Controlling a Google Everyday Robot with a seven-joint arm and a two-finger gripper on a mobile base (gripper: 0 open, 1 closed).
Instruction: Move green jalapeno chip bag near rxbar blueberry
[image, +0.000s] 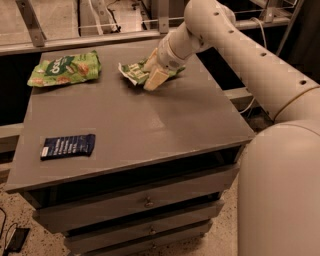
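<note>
Presently my gripper (151, 80) is down at the far edge of the grey cabinet top (150, 125), right of that edge's middle, and sits on or against the right-hand part of the green jalapeno chip bag (131, 71). The pincer is still partly apart, but whether it is clamped on the foil I cannot tell; its lower end and the crumpled wrapper overlap from this angle.

Finding one: the chip bag lies on the cabinet top near the far edge, its whitish end pointing toward the cabinet's left side. It is wrinkled and partly raised, so I judge that it offers a fold to pinch rather than a flat face.

Finding two: the rxbar blueberry (67, 146) lies flat near the cabinet top's front-left corner, well apart from the chip bag. Open grey surface lies between them, so the carry can run diagonally across the cabinet top.

Finding three: a brighter green bag (64, 68) rests at the cabinet top's far-left corner, apart from both task items and, by my reckoning, outside that diagonal.

Finding four: my arm (240, 55) reaches in from the cabinet's right side and angles downward. I judge this approach is chosen because it keeps the bar in sight and leaves the bar's side of the cabinet top free for setting the bag down.

Assessment: the task is at the grasping stage; the move itself is not yet made. The risk I note is thin foil slipping or tearing.
</note>
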